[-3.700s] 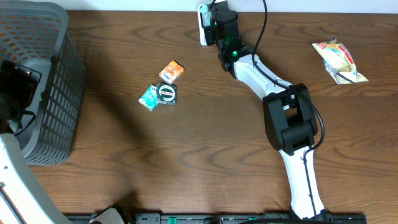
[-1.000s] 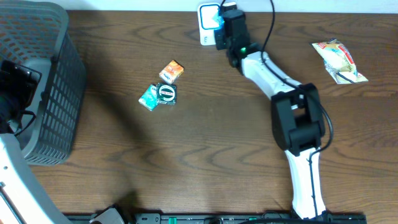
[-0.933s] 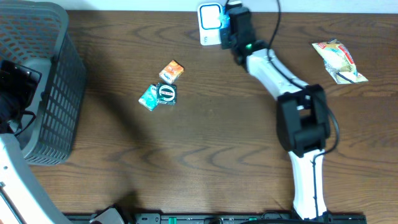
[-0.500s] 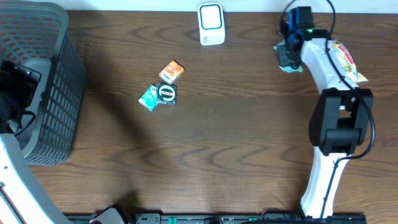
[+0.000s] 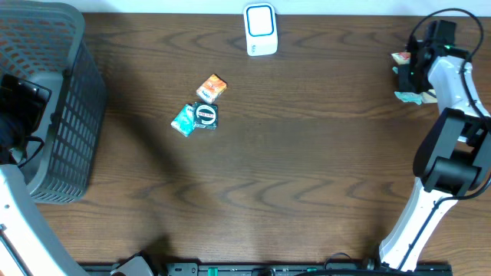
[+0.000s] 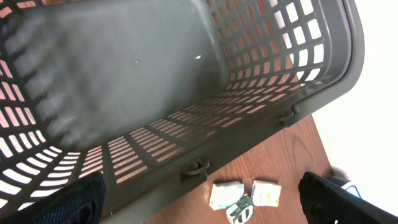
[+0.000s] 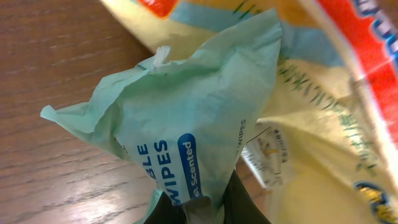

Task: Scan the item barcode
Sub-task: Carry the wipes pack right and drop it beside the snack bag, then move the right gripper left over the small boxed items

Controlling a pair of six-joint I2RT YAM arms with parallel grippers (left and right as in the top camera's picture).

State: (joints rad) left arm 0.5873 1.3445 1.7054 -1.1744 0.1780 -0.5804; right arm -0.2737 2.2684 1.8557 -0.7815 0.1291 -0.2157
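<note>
The white barcode scanner (image 5: 260,29) stands at the table's far edge. My right gripper (image 5: 412,74) is at the far right, well away from it, shut on a mint-green wipes packet (image 7: 186,137) whose lower end is pinched between the jaws (image 7: 200,210). The packet (image 5: 407,96) hangs just over a yellow snack bag (image 7: 323,118). My left gripper (image 6: 202,205) is open and empty above the grey basket (image 6: 155,81), its dark fingers (image 6: 56,202) wide apart.
Three small packets lie mid-table: an orange one (image 5: 212,87), a teal one (image 5: 182,120) and a dark green one (image 5: 205,116). The basket (image 5: 54,84) fills the left end. The snack bag (image 5: 400,57) is mostly hidden under my right arm.
My right arm has swung from beside the scanner to the far right, carrying the wipes packet over the snack bag. The left arm has not moved.
</note>
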